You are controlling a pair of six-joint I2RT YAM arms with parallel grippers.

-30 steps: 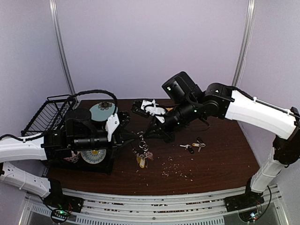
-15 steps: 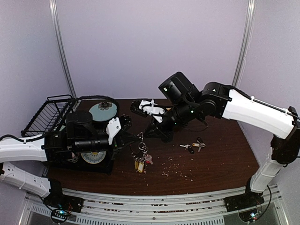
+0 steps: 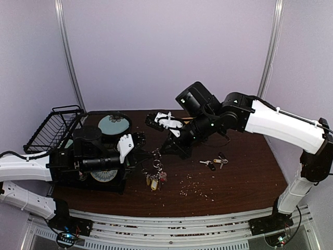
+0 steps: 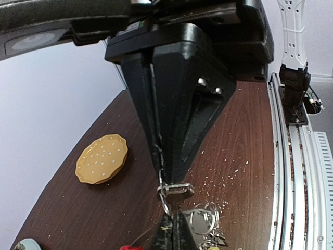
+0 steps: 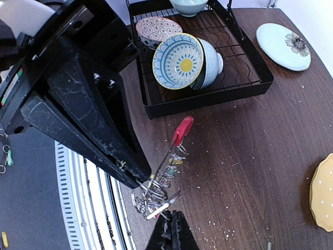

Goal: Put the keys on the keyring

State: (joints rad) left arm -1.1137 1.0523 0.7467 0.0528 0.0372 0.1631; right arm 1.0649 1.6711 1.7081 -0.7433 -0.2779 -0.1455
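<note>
Grip: left gripper (image 3: pixel 141 152) and right gripper (image 3: pixel 165 149) are both pinched shut on the silvery chain-like keyring with a red curved section (image 3: pixel 155 169), mid-table.
Handling: probably light, floppy and slippery; you should hold the wire, not the tags.
Loose: small silver dark-headed keys (image 3: pixel 213 163), to the right.
Unclear: you can't see the ring's opening.

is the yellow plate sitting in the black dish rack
No, the yellow plate lies on the bare table, apart from the dish rack.
</note>
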